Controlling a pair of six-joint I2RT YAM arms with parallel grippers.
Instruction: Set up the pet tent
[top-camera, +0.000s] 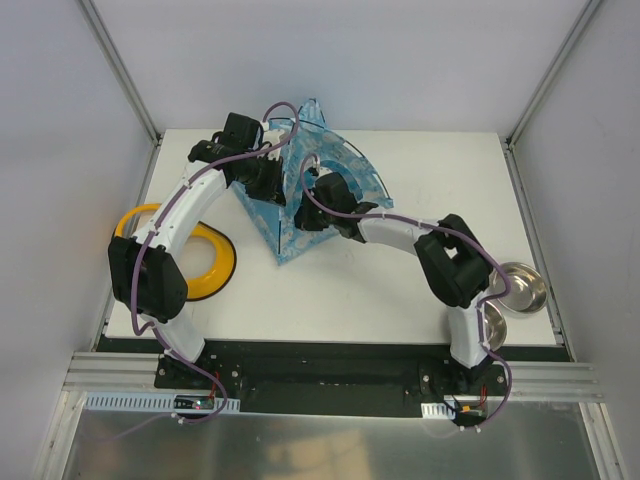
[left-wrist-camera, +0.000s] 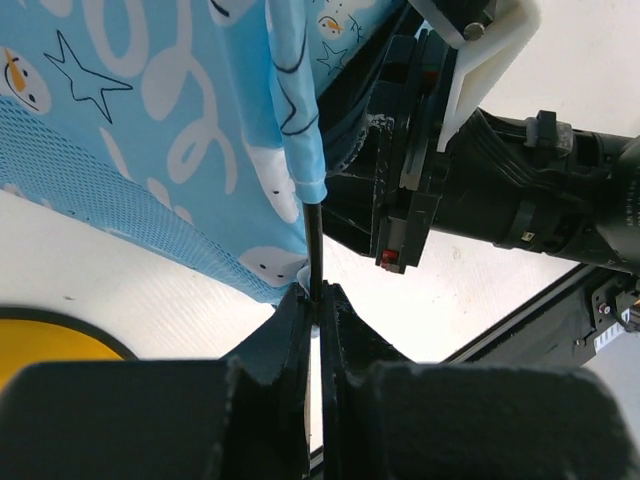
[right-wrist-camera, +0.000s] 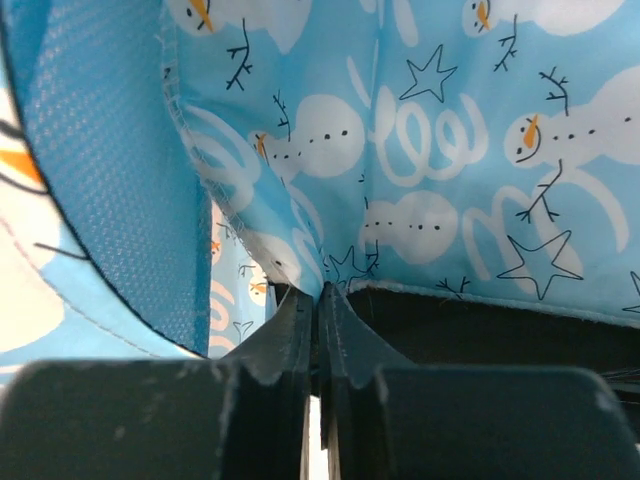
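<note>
Yellow bowl (top-camera: 224, 263) at the desk's (top-camera: 380, 290) left edge. Left jaws clamped tight on thin black pole (left-wrist-camera: 316, 240), just below its fabric sleeve. Tent (top-camera: 288, 232) part-raised at centre-rear of desk, between both arms. Right jaws closed at tent's lower seam; fabric pinched or not, cannot tell. Steel bowls (top-camera: 520, 288) far right.

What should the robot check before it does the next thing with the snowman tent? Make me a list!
1. The left tool shut on the black pole: ok.
2. The right tool shut: ok.
3. The right tool really pinching the pet tent fabric: cannot tell.
4. The whole pet tent set up: not ok, it looks half-folded.
5. The yellow bowl apart from the tent: ok.
</note>
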